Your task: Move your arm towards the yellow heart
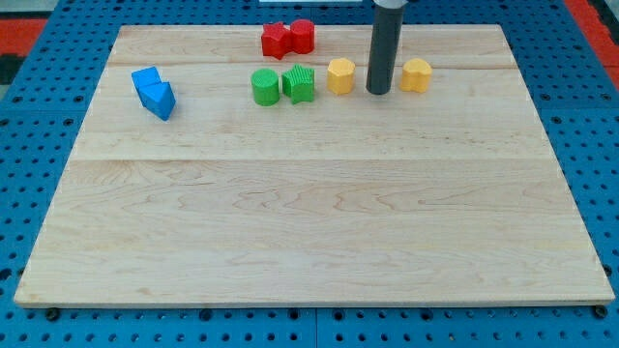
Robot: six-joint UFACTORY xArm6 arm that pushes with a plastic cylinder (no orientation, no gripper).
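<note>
My tip (378, 93) rests on the board near the view's top, between two yellow blocks. The yellow heart (416, 74) lies just to the tip's right, a small gap away. The yellow hexagon (340, 75) lies just to the tip's left, about as far away. The dark rod rises straight up out of the view's top edge. The tip touches neither block.
A green round block (265, 87) and a second green block (300, 84) sit left of the yellow hexagon. Two red blocks (288, 39) touch each other at the top edge. Two blue blocks (154, 93) lie together at the left. The wooden board (309, 232) lies on a blue pegboard.
</note>
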